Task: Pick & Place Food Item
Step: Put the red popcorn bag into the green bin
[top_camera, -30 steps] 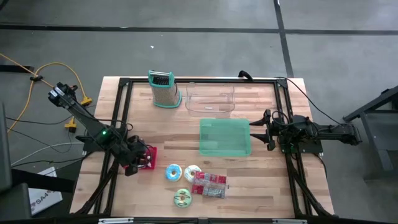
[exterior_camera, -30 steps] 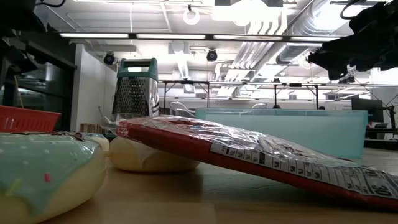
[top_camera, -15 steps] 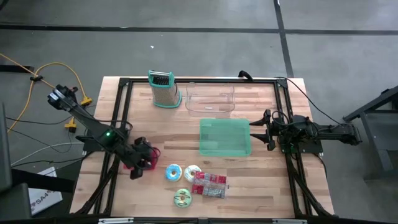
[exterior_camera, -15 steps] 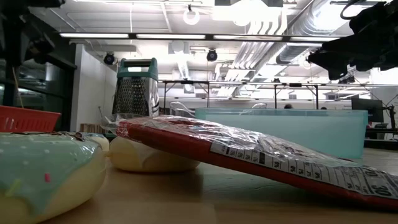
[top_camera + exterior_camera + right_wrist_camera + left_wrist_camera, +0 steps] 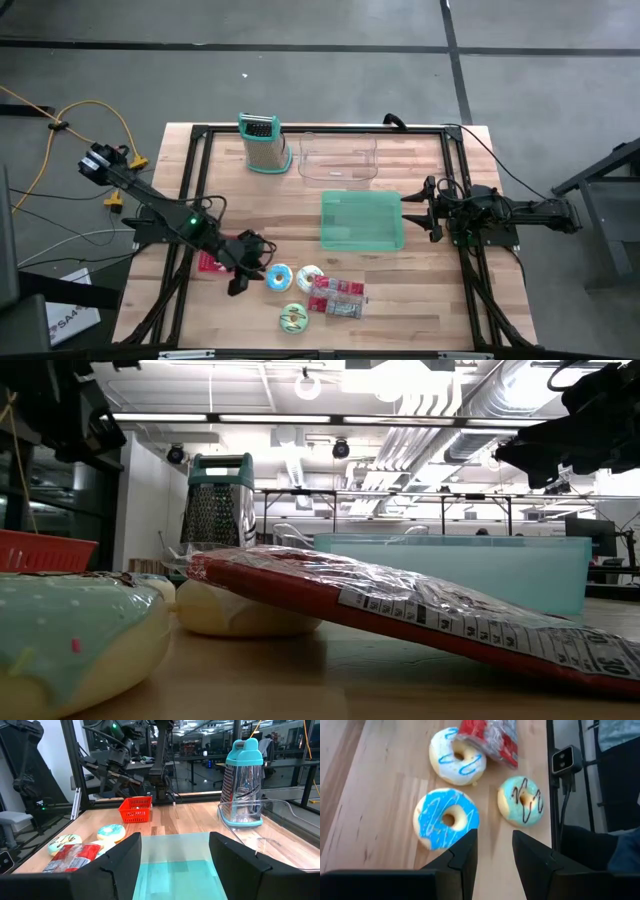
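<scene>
Nearest the front edge sits a mint-glazed donut (image 5: 293, 319), then a crinkly red snack bag (image 5: 337, 297) and a glossy blue-iced ring donut (image 5: 279, 277). Left gripper (image 5: 246, 268) has swung over beside it from the red basket (image 5: 209, 262), fingers apart and empty. Right gripper (image 5: 423, 208) waits by the teal tray (image 5: 362, 221), fingers spread.

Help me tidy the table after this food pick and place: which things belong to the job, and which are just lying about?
Job:
left gripper, open above the doughnuts
blue doughnut
white doughnut
green doughnut
snack packet
green tray

Lying about:
grater
clear tub
red basket
</scene>
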Tool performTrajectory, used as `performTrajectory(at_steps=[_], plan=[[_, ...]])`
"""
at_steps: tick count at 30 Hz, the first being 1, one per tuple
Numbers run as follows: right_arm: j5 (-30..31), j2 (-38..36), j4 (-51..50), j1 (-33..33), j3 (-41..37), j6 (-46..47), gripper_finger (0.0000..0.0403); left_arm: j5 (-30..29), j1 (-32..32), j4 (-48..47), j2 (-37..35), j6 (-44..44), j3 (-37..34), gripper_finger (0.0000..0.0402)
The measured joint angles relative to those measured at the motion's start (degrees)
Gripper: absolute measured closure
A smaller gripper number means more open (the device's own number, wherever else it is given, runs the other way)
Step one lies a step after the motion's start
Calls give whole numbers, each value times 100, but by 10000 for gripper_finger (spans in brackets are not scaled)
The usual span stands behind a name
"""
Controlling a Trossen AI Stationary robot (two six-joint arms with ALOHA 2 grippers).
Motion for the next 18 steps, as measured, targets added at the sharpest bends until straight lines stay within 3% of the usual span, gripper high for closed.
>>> performTrajectory(at_steps=[12, 18], plan=[[0, 0, 0, 1, 2, 0, 180, -215, -94, 1066, 756, 99, 0, 283], [0, 0, 0, 0, 1, 0, 180, -353, -206, 1701, 1225, -279, 2, 283]])
